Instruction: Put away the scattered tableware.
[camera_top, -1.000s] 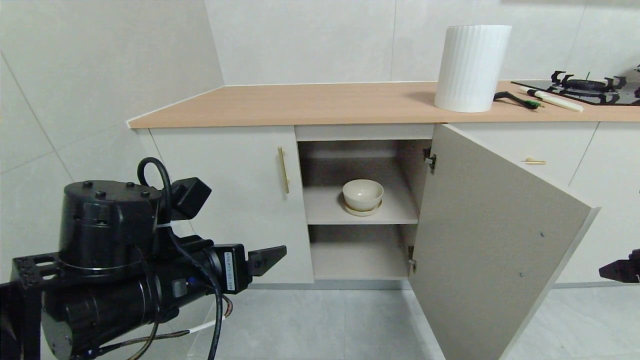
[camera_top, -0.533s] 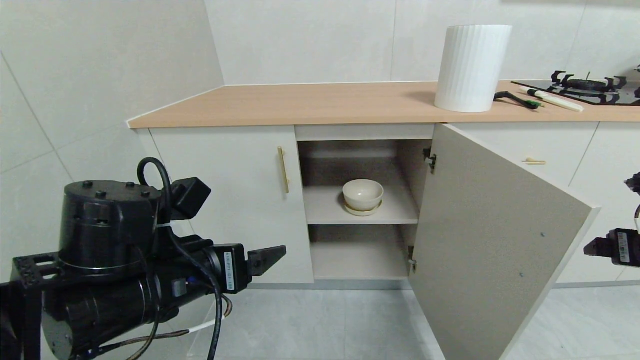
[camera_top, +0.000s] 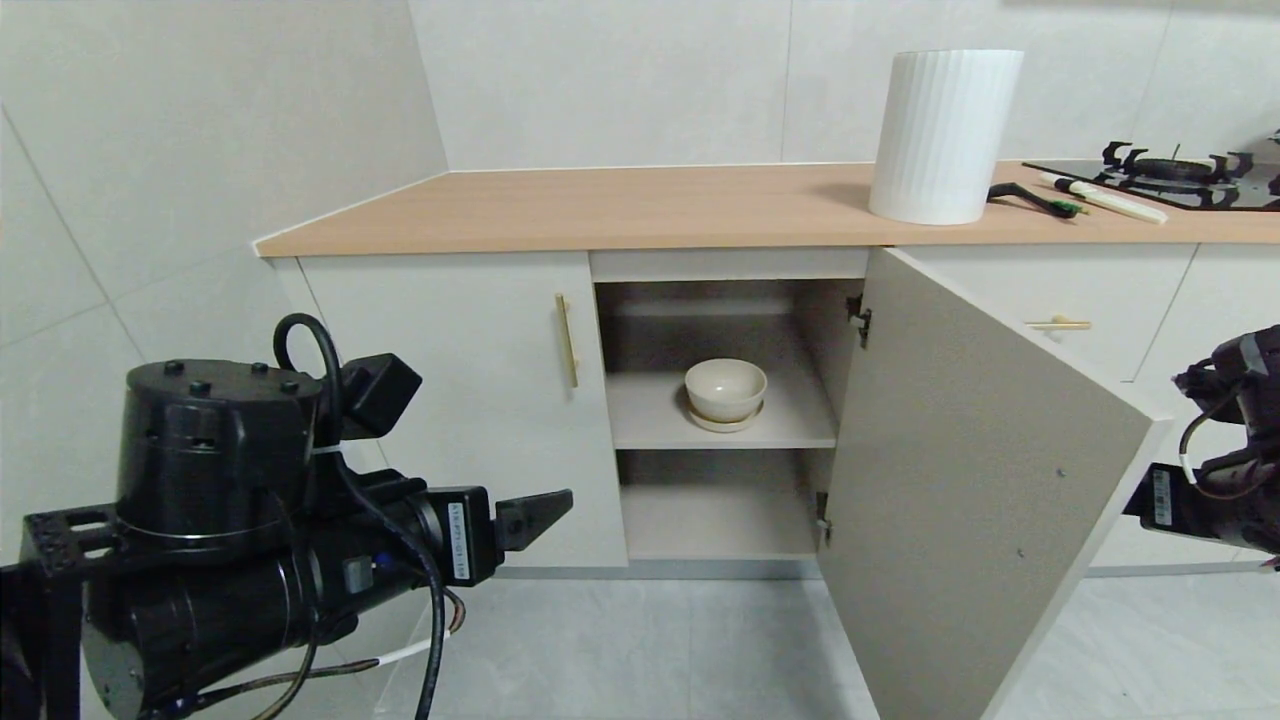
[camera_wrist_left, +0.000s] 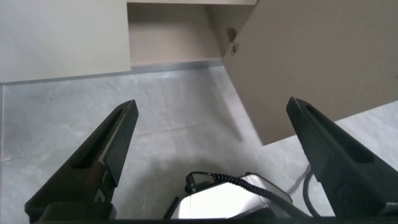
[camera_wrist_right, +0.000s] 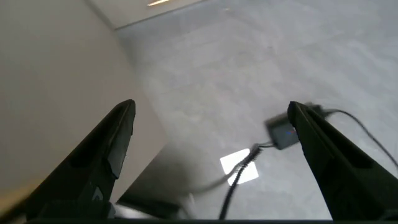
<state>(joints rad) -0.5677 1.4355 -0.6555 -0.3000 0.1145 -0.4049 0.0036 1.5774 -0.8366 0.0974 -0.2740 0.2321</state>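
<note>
1. Beige round ceramic bowl (camera_top: 726, 388): sits upright on a small beige saucer (camera_top: 727, 422) on the middle shelf (camera_top: 655, 412) of the open base cabinet, right of the shelf's centre.
2. Lower compartment (camera_top: 715, 515) lies directly under that shelf.
3. Beige flat cabinet door (camera_top: 980, 480): hinged on the right of the opening and swung wide outward. It stands between the right arm and the cabinet interior.
4. Left neighbouring door is closed and carries a vertical brass bar handle (camera_top: 567, 340).
5. Left gripper (camera_wrist_left: 211, 106): fingers spread wide apart and holding nothing. It is low over the grey tiled floor (camera_top: 650, 650), in front of the closed door and well apart from the bowl.
6. Right gripper (camera_wrist_right: 211, 107): fingers spread wide apart and holding nothing. It is beyond the open door's free edge, with a beige panel just beside one finger.
7. Light wooden countertop (camera_top: 620, 210) carries:
   - a tall white ribbed cylindrical container (camera_top: 945, 135), above the open door's hinge side;
   - a black-handled tool (camera_top: 1035, 200), just beside the container;
   - a cream stick-shaped utensil (camera_top: 1100, 198);
   - a black gas hob (camera_top: 1170, 170) at the far right.
</note>
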